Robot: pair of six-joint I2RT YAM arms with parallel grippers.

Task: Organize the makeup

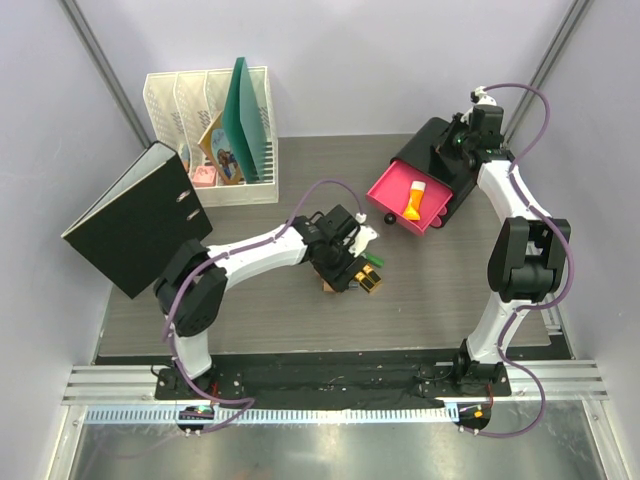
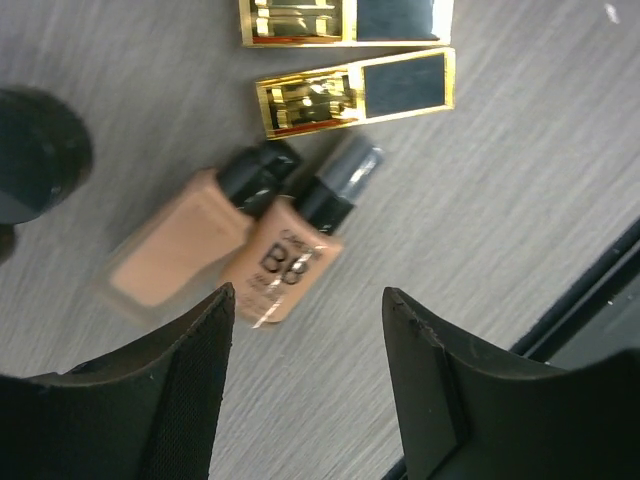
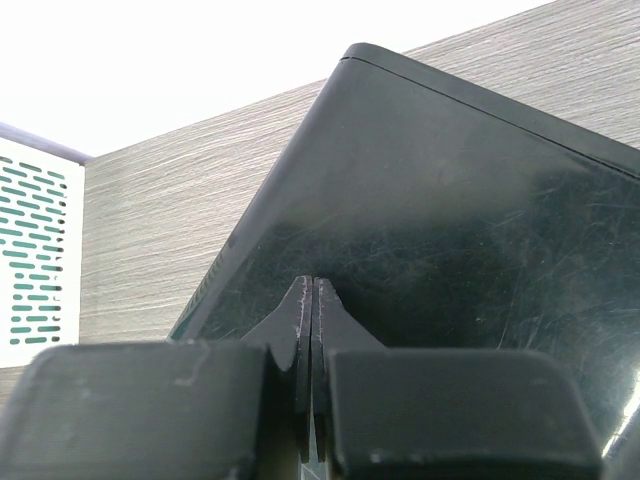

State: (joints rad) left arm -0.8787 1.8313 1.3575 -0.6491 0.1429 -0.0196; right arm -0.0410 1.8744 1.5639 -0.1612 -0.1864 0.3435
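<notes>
I had the L gripper (image 2: 308, 297) hanging low over the table (image 2: 520, 200), jaws partway apart and gripping nothing. Right ahead of its tips lay two bottles on their sides, touching each other: a squarish peach black-capped bottle (image 2: 175, 255) and a peach BB bottle (image 2: 285, 265) w/ a dark grey cap. The BB one's base came nearly level w/ the fingers (image 2: 180, 400), closer to the one on the wrist cam's left. Further ahead lay two gold-and-black cases (image 2: 355, 92), flat, roughly parallel, near each other but apart; the far one was cut off by the frame edge. A black round jar (image 2: 35, 150) sat off to that same left side, apart from the bottles, blurred. The R gripper (image 3: 310, 285) was pinched fully closed, empty, tips over the top of the black box (image 3: 450, 230); couldn't tell whether they touched it. On the box's side toward the L gripper, the pink drawer (image 1: 395, 185) stood pulled out w/ an orange white-capped tube (image 1: 413, 203) lying in it. A second black jar (image 1: 389, 217) sat on the table just beside the drawer's corner.
</notes>
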